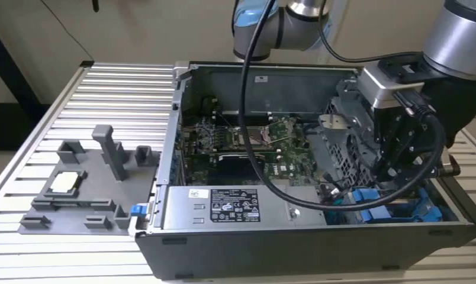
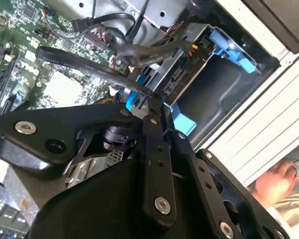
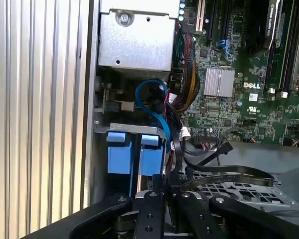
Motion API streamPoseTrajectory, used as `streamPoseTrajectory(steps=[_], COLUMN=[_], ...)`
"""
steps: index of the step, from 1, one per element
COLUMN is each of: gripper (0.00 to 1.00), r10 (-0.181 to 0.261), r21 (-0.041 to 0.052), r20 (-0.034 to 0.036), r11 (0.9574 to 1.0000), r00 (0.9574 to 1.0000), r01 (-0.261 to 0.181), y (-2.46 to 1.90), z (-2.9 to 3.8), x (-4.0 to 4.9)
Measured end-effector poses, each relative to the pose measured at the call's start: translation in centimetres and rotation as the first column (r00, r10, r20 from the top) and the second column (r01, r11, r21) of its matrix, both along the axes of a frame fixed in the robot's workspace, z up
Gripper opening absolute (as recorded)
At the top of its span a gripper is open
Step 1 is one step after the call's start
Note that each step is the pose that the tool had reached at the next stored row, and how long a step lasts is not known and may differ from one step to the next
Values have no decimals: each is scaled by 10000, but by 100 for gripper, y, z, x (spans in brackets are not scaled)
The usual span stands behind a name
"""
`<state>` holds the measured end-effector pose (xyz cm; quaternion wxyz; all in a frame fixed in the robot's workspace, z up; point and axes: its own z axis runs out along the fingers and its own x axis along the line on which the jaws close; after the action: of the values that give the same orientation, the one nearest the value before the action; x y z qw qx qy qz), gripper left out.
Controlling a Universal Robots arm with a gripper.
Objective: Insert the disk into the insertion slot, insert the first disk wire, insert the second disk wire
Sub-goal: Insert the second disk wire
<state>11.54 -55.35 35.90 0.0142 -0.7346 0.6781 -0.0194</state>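
Observation:
My gripper (image 2: 157,97) reaches down into the front corner of the open computer case, on the exterior view's right. Its fingers are shut on a flat black disk wire (image 2: 84,62) that runs back toward the motherboard. Just past the fingertips (image 3: 165,185) lies the insertion slot (image 2: 214,94), a grey bay with blue rails. The bright blue tabs of the disk's carrier (image 3: 118,152) show at the bay's edge, and again in the exterior view as blue tabs (image 1: 366,204). The disk's body is mostly hidden by the gripper and cables.
A grey labelled power-supply box (image 1: 222,207) lies along the case's front wall, beside the bay. A perforated metal cage (image 1: 344,142) stands behind the gripper, with the motherboard (image 1: 246,142) further in. A grey fixture (image 1: 88,177) sits on the slatted table. A person's hand (image 2: 276,181) rests outside the case.

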Motion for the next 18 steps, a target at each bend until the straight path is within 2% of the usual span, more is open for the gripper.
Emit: streamPoseTrajectory(steps=[3,5,13,16,18], gripper=[16,16,16,16,16], r10=[-2,0,-1,-1,-8], r21=[-24,-28,-36,-36,-35], r20=[6,35,259,326,339], r11=[10000,10000,10000,10000,10000], r00=[10000,10000,9997,9995,9994], r01=[2,1,2,2,9], y=[-14,-25,-68,-95,-101], z=[-25,-41,-94,-112,-119], x=[2,3,30,49,68])
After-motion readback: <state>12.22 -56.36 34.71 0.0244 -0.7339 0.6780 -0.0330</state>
